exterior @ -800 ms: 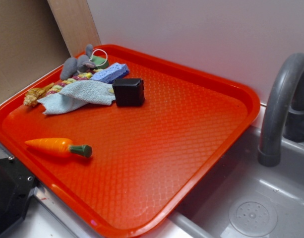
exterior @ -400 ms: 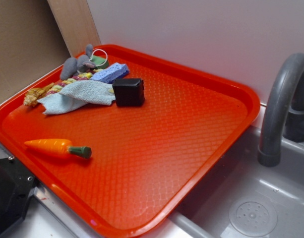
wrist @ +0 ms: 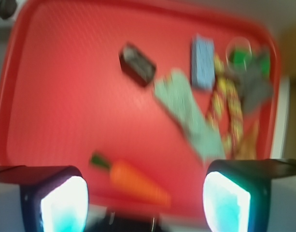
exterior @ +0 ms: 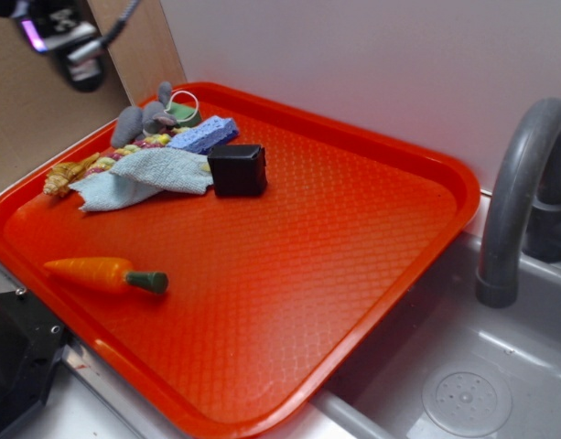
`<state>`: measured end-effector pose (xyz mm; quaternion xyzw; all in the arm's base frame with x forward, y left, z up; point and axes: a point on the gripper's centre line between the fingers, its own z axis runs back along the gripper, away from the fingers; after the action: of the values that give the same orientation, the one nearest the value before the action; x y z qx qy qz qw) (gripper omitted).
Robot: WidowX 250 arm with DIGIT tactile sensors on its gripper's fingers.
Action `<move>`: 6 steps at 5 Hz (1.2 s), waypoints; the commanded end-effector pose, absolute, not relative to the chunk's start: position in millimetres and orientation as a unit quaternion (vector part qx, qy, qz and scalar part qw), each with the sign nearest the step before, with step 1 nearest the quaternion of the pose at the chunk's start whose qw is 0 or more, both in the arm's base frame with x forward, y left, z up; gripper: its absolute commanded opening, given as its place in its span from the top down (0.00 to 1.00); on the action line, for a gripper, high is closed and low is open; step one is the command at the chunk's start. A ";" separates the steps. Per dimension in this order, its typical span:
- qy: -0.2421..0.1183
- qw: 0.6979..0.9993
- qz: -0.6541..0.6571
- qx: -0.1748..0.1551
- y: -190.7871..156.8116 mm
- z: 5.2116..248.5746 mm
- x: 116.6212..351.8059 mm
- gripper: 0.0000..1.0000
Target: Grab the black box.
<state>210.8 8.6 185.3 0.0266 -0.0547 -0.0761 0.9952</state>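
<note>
The black box is a small matte cube sitting on the red tray, just right of a light blue cloth. In the wrist view the black box lies upper centre, blurred by motion. My gripper shows at the top left corner of the exterior view, high above the tray and well left of the box. From the wrist camera the gripper stands open, its two glowing pads wide apart with nothing between them, high over the tray's near edge.
A toy carrot lies near the tray's front left. A blue sponge, a grey stuffed toy and a braided rope toy crowd the back left corner. A grey faucet and sink sit on the right.
My gripper has come into the exterior view at the top left corner; earlier it was out of frame. The box and other items have not moved.
</note>
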 end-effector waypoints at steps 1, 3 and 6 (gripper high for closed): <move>-0.080 0.970 -0.231 -0.018 -3.0 122.2 278.3 0.00; -0.032 0.911 -0.411 -0.022 -30.9 71.7 264.0 0.00; -0.025 0.935 -0.354 0.029 -8.3 34.3 294.4 1.00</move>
<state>292.9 -0.1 29.1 0.0210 -0.0090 -0.3554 0.9344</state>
